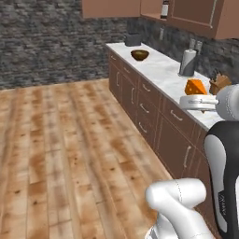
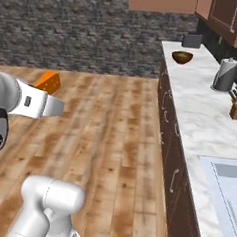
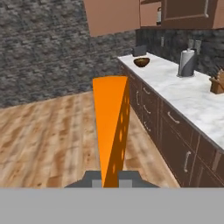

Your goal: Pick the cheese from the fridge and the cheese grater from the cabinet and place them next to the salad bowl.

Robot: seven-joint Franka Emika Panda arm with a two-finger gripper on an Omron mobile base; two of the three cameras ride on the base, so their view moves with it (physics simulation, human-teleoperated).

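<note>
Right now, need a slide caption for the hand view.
Gripper shut on the orange cheese wedge, carried above the wood floor toward the marble counter with the salad bowl.

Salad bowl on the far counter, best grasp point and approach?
Grip the salad bowl by its rim, coming from above with one jaw inside and one outside: it sits upright, too wide to span. The jaws are shut on the cheese, so that goes down first.
</note>
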